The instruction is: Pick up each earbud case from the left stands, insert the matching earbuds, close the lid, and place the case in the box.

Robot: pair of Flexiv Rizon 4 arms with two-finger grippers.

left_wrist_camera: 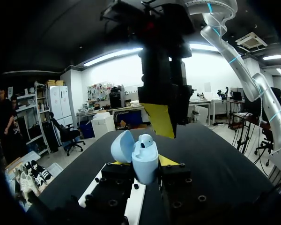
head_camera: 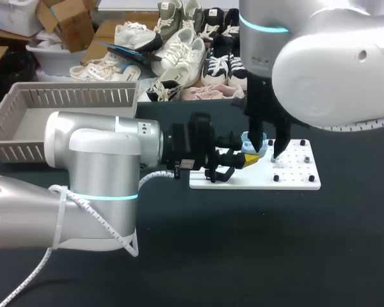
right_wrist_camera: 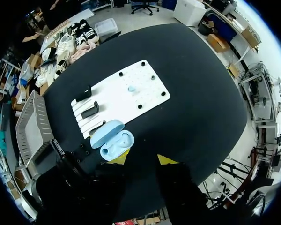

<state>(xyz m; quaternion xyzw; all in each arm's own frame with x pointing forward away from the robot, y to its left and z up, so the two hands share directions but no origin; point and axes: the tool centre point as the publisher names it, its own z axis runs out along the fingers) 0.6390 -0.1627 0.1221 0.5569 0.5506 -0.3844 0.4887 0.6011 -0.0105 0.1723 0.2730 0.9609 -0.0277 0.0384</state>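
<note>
The open case (left_wrist_camera: pixel 145 161) is clamped by the left gripper (left_wrist_camera: pixel 141 162); the right gripper (right_wrist_camera: pixel 143 158) is held above it, fingers spread, nothing gripped.

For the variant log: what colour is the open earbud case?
The earbud case is pale blue, shown best in the right wrist view.

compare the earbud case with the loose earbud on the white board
Size: the earbud case is far bigger than the loose earbud. Support: the case is gripped by the left end effector; the earbud lies untouched on the white board. State: the case has its lid open; the loose earbud sits outside it. Both are light blue.
</note>
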